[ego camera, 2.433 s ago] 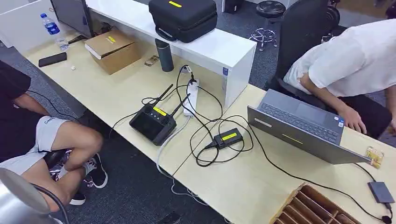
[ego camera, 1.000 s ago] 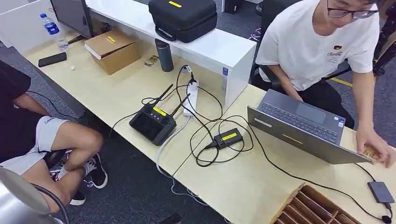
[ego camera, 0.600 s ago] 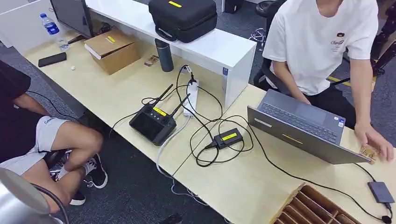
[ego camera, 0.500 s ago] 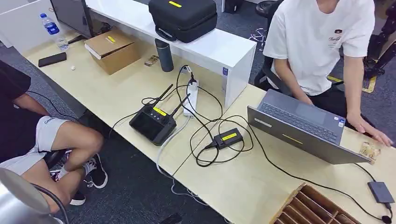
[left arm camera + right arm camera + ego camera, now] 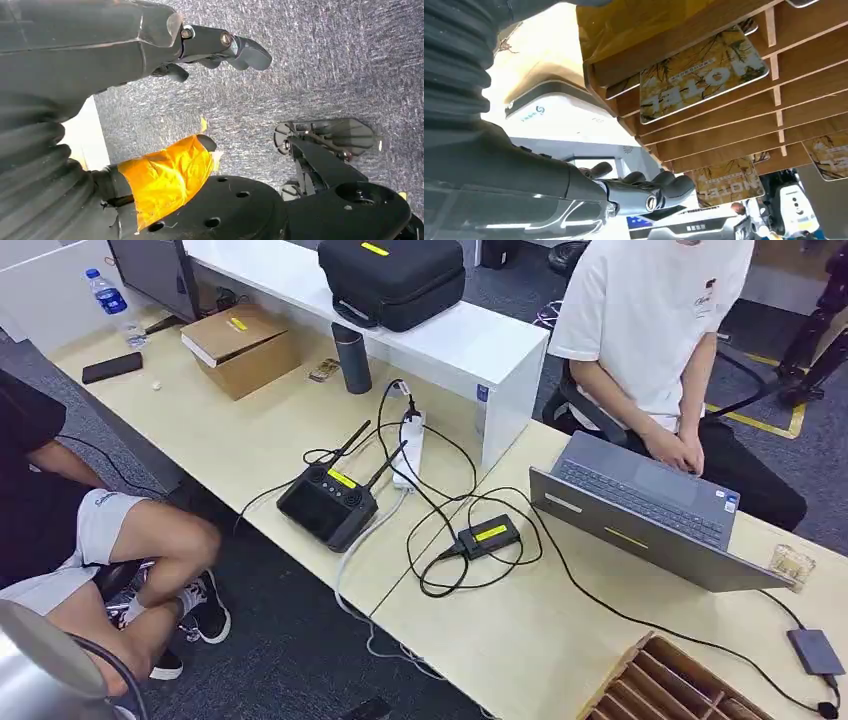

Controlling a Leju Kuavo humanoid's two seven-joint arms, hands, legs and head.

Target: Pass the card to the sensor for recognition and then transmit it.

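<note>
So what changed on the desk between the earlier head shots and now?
The person in the white shirt sat up, reached to the card beside the laptop, touched it, then drew the hand back to the lap. The card lies free, shifted slightly. The sensor, wooden rack and cables stayed put.

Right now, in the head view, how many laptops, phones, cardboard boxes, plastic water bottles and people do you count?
Laptops: 1, the laptop
Phones: 1, the phone
Cardboard boxes: 1, the cardboard box
Plastic water bottles: 1, the water bottle
People: 2, the person in white and the person in black
Total: 6
</note>
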